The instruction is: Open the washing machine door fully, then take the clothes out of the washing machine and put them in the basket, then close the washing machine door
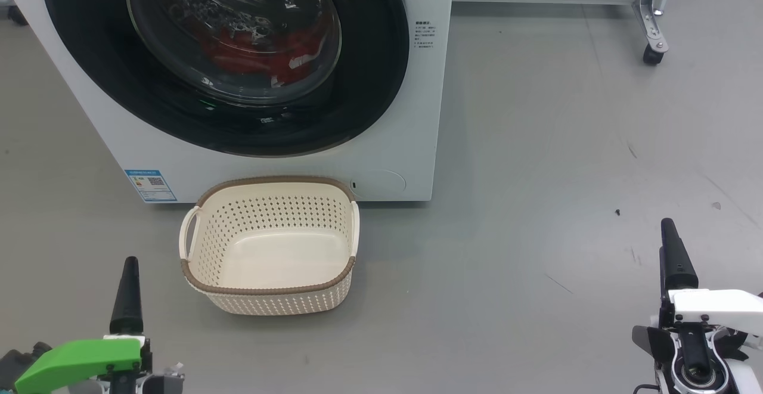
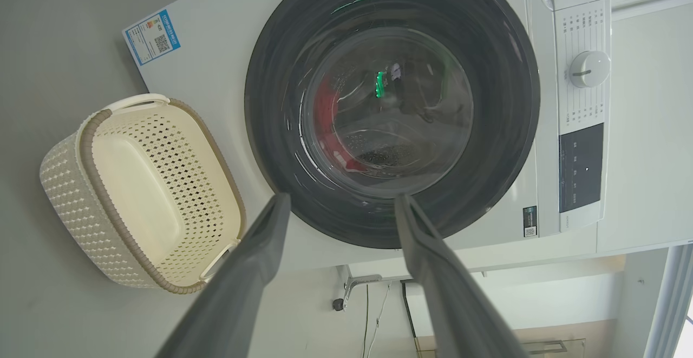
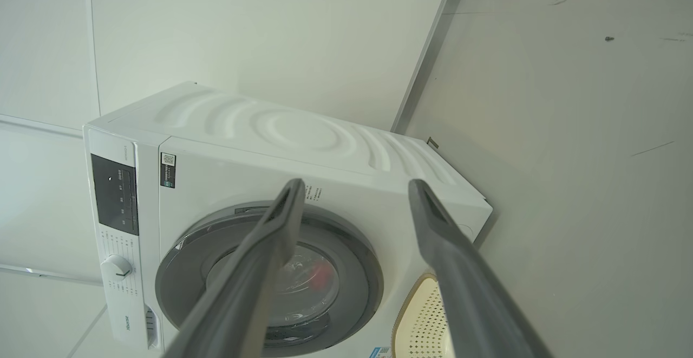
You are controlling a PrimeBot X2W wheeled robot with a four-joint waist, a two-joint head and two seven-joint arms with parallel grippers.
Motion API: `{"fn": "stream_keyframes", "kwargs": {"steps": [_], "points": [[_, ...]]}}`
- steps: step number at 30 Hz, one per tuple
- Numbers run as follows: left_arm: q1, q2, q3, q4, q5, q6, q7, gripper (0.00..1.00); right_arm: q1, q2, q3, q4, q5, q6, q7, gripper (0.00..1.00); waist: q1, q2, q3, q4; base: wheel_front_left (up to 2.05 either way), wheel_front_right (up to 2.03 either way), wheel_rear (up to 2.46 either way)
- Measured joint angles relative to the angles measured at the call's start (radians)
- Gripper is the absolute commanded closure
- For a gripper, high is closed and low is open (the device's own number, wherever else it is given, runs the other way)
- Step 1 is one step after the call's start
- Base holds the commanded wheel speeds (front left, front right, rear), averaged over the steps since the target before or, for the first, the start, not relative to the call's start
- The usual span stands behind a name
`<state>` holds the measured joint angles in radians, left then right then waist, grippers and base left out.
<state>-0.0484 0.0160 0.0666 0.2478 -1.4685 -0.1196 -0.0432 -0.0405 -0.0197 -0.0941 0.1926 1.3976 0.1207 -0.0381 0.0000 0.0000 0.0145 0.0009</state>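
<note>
2 grippers, both with fingers spread wide and holding nothing: left gripper [image 2: 342,198] low at the near-left of the floor, right gripper [image 3: 355,182] low at the near-right, both well apart from the machine. Washing machine [image 1: 119,143] stands at the far-left of the floor, and the washing machine door [image 1: 369,84] is shut flush on its front, so step 1 is not started. Door looks rigid and fairly heavy, with a glossy black rim that is likely slippery and a bulging glass bowl that should not be knocked. Take it at the rim edge or a pull recess. No handle can be made out, and the hinge side cannot be told. Expect a latch to pop, then a swing on a fixed arc. Clothes [image 1: 262,54] are inside the drum, red with white bits, seen through the glass in the lower part and bunched up. Number of pieces cannot be told. They should be soft, light and floppy, so pinch a fold and lift high, since trailing ends could snag on the drum lip. Basket [image 1: 280,304] is empty, upright on the floor just in front of the machine's bottom edge, below the door. Contact with the machine cannot be told. It is light plastic that will slide if bumped, and may sit in the door's swing path. Blue label [image 1: 151,185] is at the machine's lower-left front corner.
</note>
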Motion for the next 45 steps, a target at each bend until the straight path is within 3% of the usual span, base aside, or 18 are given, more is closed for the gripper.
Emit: {"fn": "stream_keyframes", "kwargs": {"steps": [7,21,45], "points": [[-0.005,0.001,0.002,-0.029,0.040,0.000,-0.022,0.00,-0.010,-0.003,0.021,-0.027,-0.072,-0.002,-0.022,0.00,0.0000,0.0000,0.003,0.000,0.00,0.00,0.00],[-0.007,0.020,-0.044,-0.077,0.294,0.000,-0.066,0.00,-0.014,-0.007,0.058,-0.074,-0.319,-0.031,-0.069,0.00,0.0000,0.0000,0.010,-0.001,0.00,0.00,0.00],[-0.006,0.059,-0.176,-0.097,0.863,0.011,-0.148,0.00,-0.014,-0.022,0.193,-0.073,-0.803,-0.094,-0.154,0.00,0.0000,0.0000,0.022,-0.009,0.00,0.00,0.00]]}}
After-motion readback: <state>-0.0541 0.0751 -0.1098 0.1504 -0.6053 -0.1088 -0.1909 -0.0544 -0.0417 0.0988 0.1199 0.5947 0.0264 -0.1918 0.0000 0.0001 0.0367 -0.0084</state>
